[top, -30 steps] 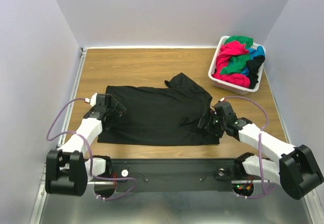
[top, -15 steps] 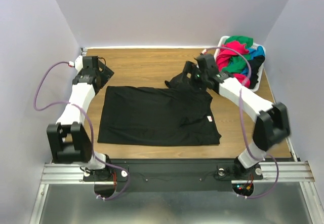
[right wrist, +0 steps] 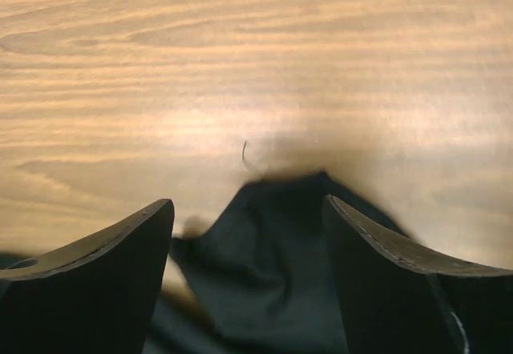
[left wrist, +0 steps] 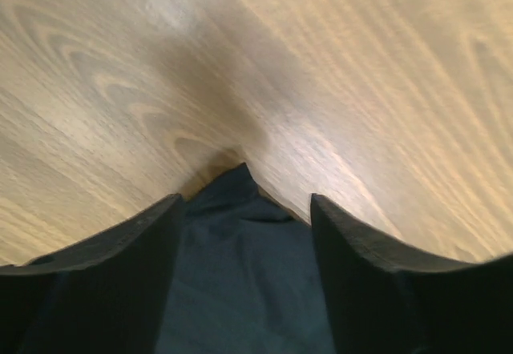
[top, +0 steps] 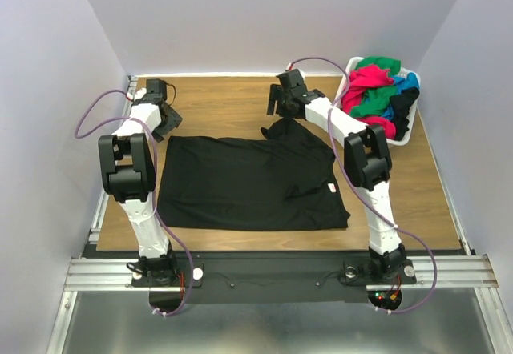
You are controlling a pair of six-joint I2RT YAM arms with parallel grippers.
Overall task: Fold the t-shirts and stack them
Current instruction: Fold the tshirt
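A black t-shirt [top: 248,182] lies spread flat on the wooden table, its small white label [top: 329,187] near the right hem. My left gripper [top: 167,120] is low over its far left corner. In the left wrist view this gripper [left wrist: 244,206] is open, and its fingers [left wrist: 120,274] straddle the black corner [left wrist: 240,234] without pinching it. My right gripper [top: 279,114] is at the sleeve [top: 284,128] that sticks out at the far edge. In the right wrist view it [right wrist: 247,203] is open too, with the sleeve's fabric [right wrist: 272,258] between the jaws.
A white slatted basket [top: 349,130] stands at the far right corner, heaped with pink-red [top: 365,80], green [top: 383,64], blue [top: 405,82] and black t-shirts. Grey walls close the table on three sides. The metal rail with the arm bases runs along the near edge.
Both arms have swung from the shirt's near side to its far edge. The left now reaches the far left corner and the right reaches the sleeve. The shirt lies as before.
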